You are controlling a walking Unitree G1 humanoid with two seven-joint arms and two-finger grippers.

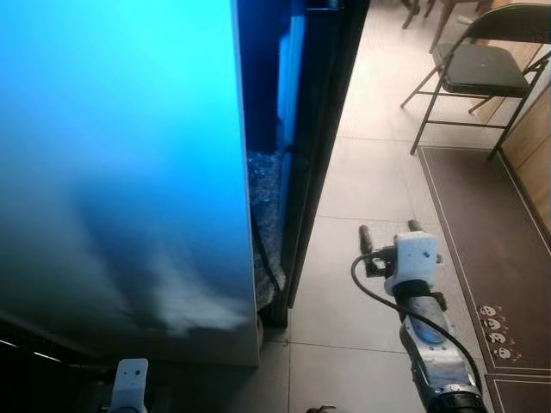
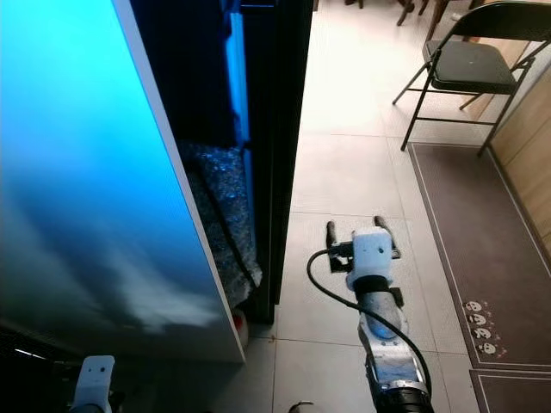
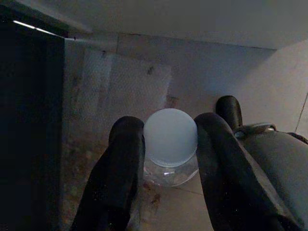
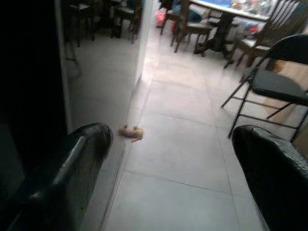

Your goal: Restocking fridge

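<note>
i see the fridge door (image 1: 120,163) hanging open on my left, its face washed in blue light, with the dark fridge body (image 1: 318,103) just behind it. my left gripper (image 3: 166,144) sits low beneath the door and its fingers (image 3: 120,163) are closed around a bottle (image 3: 169,144) with a pale round cap, clear plastic below it. my right gripper (image 1: 389,231) reaches forward over the tiled floor (image 1: 362,172), beside the fridge, fingers spread wide with nothing between them. a black folding chair (image 1: 482,69) stands further ahead on the right, near a brown mat (image 1: 482,224). a small pinkish object (image 4: 131,132) lies on the floor; i can't tell what it is.
</note>
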